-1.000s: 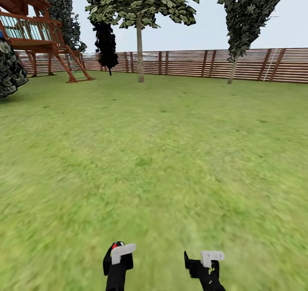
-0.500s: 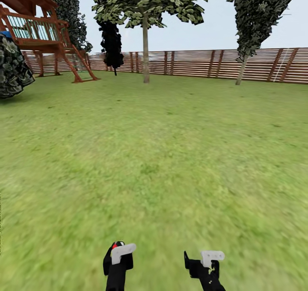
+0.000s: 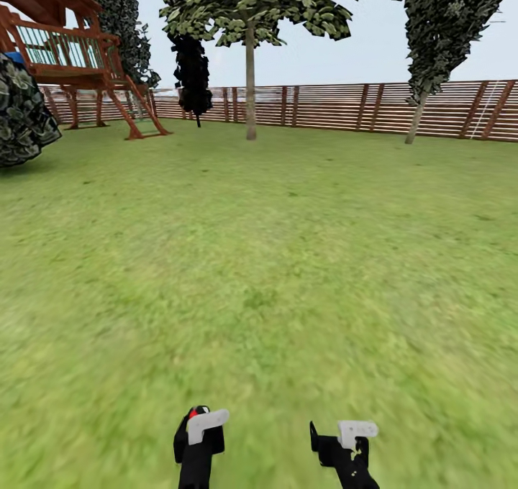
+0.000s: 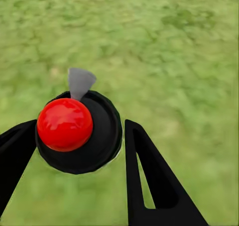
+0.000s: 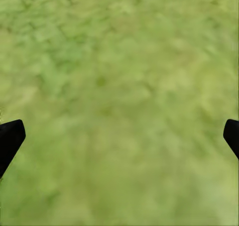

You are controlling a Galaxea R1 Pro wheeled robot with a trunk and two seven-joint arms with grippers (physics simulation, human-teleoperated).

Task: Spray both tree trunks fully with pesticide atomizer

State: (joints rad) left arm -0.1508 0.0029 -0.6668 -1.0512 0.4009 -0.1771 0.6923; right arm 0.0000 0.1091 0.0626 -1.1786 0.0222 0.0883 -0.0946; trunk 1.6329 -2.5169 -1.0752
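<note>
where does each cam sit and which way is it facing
Head: on the robot's head, facing forward and down across the lawn to the fence; both grippers, left and right, show low.
Left wrist: by the left gripper, facing grass, fingers around a black, red-topped item.
Right wrist: by the right gripper, facing grass, fingertips wide apart.
Shared: lawn; each gripper appears in the head view too.

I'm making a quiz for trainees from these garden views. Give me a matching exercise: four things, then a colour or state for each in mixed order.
Things:
1. fence
2. ball
3. right claw
4. lawn

Descriptions:
a. red
b. green
c. brown slats
d. open, nothing between its fingers

Pairs: 1-c, 2-a, 3-d, 4-b
</note>
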